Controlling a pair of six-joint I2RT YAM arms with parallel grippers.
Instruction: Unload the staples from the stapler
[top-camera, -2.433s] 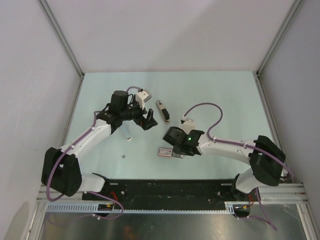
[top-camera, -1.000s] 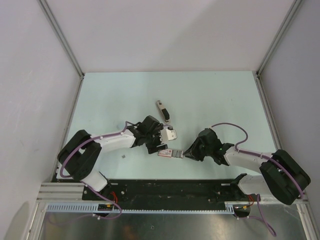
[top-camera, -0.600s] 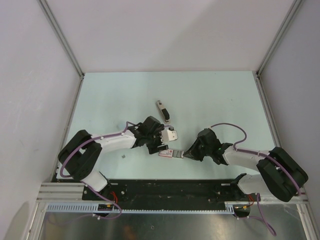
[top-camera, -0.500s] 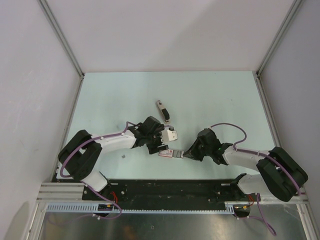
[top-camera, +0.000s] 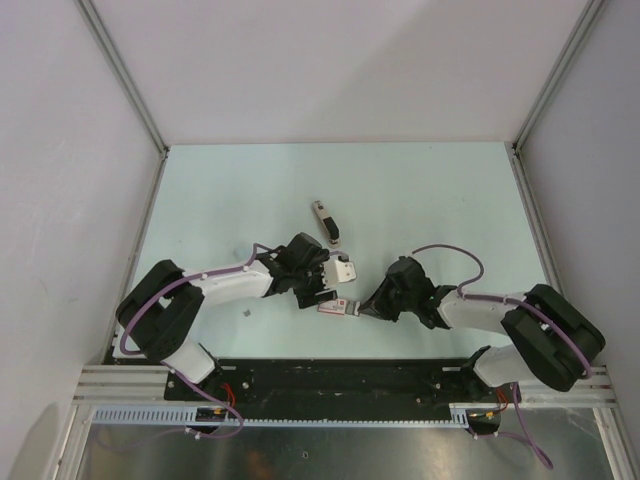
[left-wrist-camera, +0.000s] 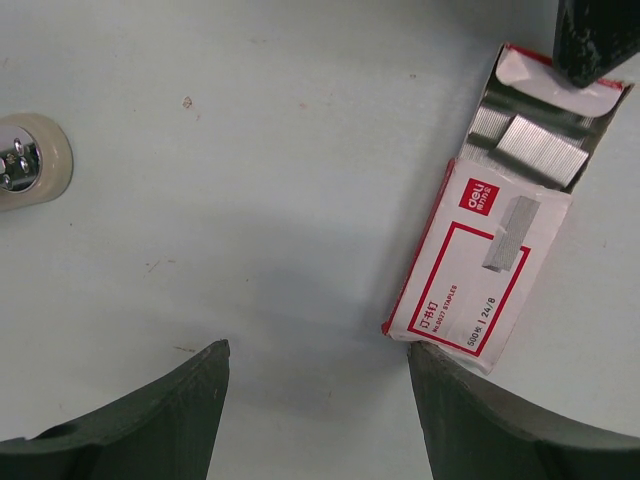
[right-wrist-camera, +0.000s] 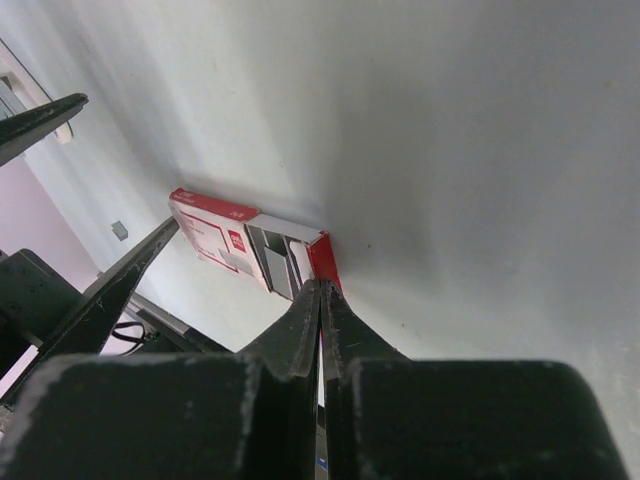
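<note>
In the top external view my left end effector (top-camera: 320, 297) and right end effector (top-camera: 361, 308) meet low in the middle of the pale green tabletop (top-camera: 430, 190), one on each side of the small red-and-white cardboard staple box (top-camera: 335, 307). The little grey-and-black stapler (top-camera: 325, 222) lies well apart above them with nothing touching it. One tiny grey metal bit (top-camera: 247, 316), which I take for a loose staple, sits alone at the lower left. So I judge the step in hand concerns the box, not the stapler, and I cannot tell from here whether the stapler is empty. The left wrist view shows what the top one cannot. The box's end is open at the upper right of the frame, with silvery staple strips (left-wrist-camera: 530, 150) inside and one black fingertip (left-wrist-camera: 595, 40) of my right arm over the white inner flap. My left fingers (left-wrist-camera: 150, 430) stand wide apart along the bottom edge, holding nothing, with the box's near corner just above one of them. A cream round piece with a shiny centre (left-wrist-camera: 25, 165) lies at the left edge. The right wrist view alone shows my right fingers (right-wrist-camera: 300, 330) pressed flat together, their tips at the box's red end flap (right-wrist-camera: 328, 262); I cannot tell whether any card is caught between them. Next I judge the move should be small and slow, since the box looks light and likely to slide unless my left side braces it.
</note>
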